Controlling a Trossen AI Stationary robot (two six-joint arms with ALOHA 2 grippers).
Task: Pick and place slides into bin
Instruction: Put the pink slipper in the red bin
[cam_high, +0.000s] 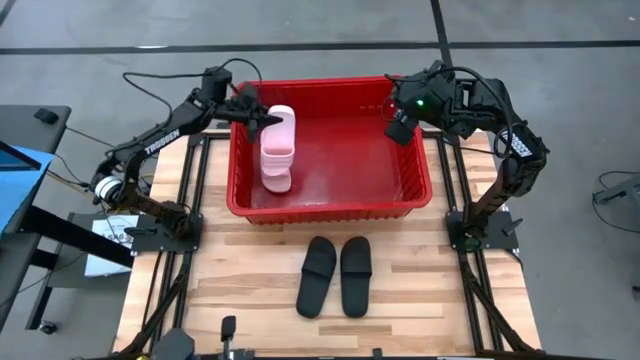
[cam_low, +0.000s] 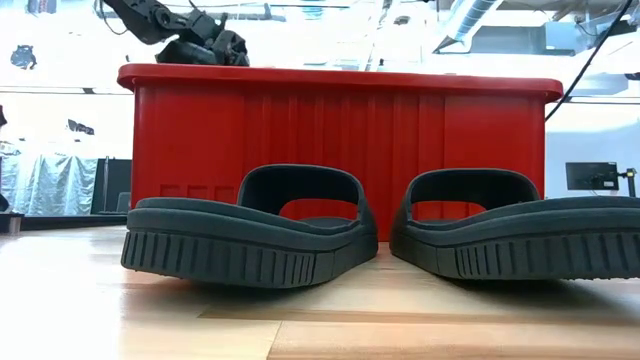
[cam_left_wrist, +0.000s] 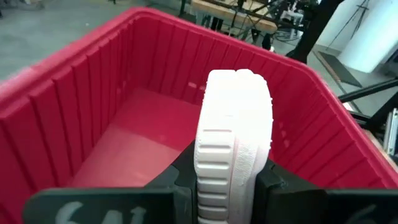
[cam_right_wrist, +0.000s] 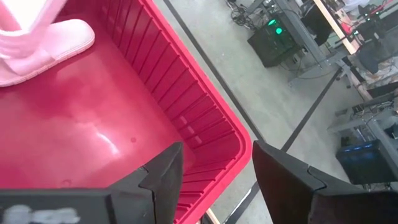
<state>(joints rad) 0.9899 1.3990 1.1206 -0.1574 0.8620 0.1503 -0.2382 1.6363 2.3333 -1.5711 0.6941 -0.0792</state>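
You have a large rectangular red plastic bin (cam_high: 415, 190) with ribbed, slatted walls and a thick rolled rim, sitting at the far half of the pale wooden slatted table (cam_high: 240, 290). Its floor is smooth and glossy, throwing back light.

Your left gripper (cam_high: 262, 122) hangs over the bin's left end, above the rim, with its jaws closed on a pale pink foam slide (cam_left_wrist: 233, 143). In the left wrist view you see the dark fingers (cam_left_wrist: 180, 177) pinching the slide's sides, its grooved sole edge facing the camera, and the slide hanging over the bin's interior, near the left wall. A second pale pink slide (cam_high: 275, 170) lies on the bin floor just below it, near the left wall; from above the two overlap and you cannot tell whether they touch.

Your right gripper (cam_high: 400, 118) hovers over the bin's far right corner, jaws parted and holding nothing; through them you see the rim and ribbed wall.

Two black rubbery slides (cam_high: 335, 275) lie side by side on the table in front of the bin, close together. Their soles show chunky ridged edges and wide arched straps in the low view.

Most of the bin floor to the right of the pink slides is bare.
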